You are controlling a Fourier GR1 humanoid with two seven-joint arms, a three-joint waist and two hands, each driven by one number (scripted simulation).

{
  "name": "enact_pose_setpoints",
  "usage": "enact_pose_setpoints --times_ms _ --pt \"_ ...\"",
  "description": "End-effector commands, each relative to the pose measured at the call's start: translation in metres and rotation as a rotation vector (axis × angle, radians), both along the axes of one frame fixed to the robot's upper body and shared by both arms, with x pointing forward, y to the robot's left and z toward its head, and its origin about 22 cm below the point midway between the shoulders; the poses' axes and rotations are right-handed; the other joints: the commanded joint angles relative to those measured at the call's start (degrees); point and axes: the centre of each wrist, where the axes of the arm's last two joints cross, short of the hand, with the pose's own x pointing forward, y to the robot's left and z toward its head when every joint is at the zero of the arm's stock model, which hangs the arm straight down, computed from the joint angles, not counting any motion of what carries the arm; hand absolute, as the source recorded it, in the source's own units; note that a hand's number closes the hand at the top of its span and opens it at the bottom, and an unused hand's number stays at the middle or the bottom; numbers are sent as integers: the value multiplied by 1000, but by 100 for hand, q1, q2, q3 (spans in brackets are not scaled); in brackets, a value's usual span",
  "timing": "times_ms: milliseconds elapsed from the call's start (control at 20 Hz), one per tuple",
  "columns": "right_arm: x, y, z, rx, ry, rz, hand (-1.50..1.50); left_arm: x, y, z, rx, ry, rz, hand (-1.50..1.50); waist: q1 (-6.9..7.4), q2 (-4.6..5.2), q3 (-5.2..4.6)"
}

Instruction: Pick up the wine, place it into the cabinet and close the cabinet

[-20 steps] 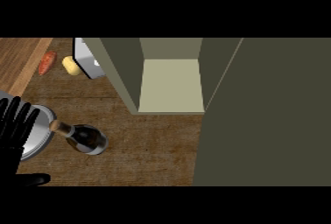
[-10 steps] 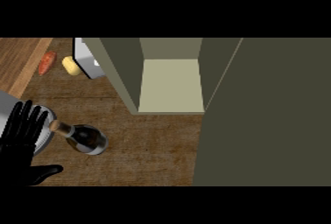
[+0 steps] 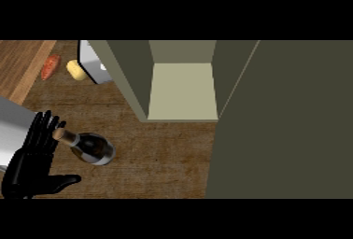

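A dark wine bottle (image 3: 91,148) with a tan cork stands on the brown counter at the lower left, seen from above. My left hand (image 3: 31,164) is just left of it, open, fingers straight and pointing away from me, thumb spread toward the bottle's base. Its fingertips reach beside the cork; I cannot tell whether they touch it. The cabinet (image 3: 183,91) stands open at the centre, with a pale shelf showing inside. Its dark door (image 3: 283,116) fills the right side of the view. My right hand is out of sight.
A grey metal surface (image 3: 10,127) lies at the left edge, behind my left hand. At the far left sit an orange vegetable (image 3: 50,66), a yellow item (image 3: 76,70) and a white object (image 3: 93,65) beside the cabinet's left wall.
My left hand has moved right and forward, from the view's left edge to right beside the bottle. The bottle and the cabinet door have not moved.
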Motion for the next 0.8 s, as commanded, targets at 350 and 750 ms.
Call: enact_pose_setpoints --times_ms 350,750 --pt "-34 1 4 38 -50 35 -150 -3 -4 -53 -19 15 -13 -150 -6 -1 -1" --pt "-24 -4 9 36 -60 33 -150 4 7 -64 -8 23 -22 -150 7 3 0"
